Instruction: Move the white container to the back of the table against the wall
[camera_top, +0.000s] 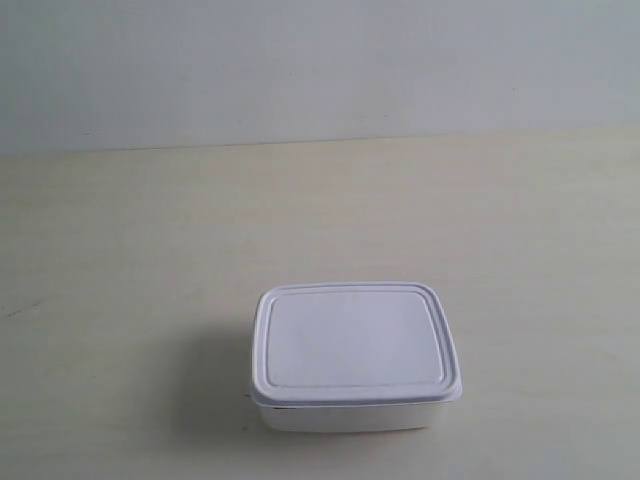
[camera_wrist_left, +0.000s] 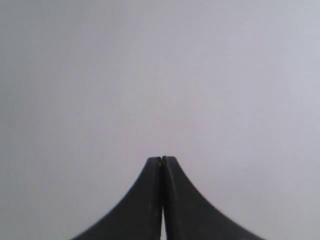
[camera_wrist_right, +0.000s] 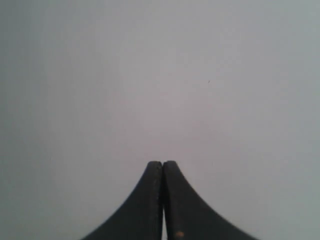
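The white container (camera_top: 355, 355) sits on the counter (camera_top: 120, 250) near the front, well apart from the wall (camera_top: 300, 60) at the back. The left jaws and the right jaws are both pressed together, holding nothing.

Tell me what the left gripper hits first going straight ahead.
The left gripper, jaws shut, faces only a plain pale grey surface; it would likely meet that first, distance unclear.

white container (camera_top: 355, 352) on table (camera_top: 120, 300) near front, wall (camera_top: 300, 60) behind
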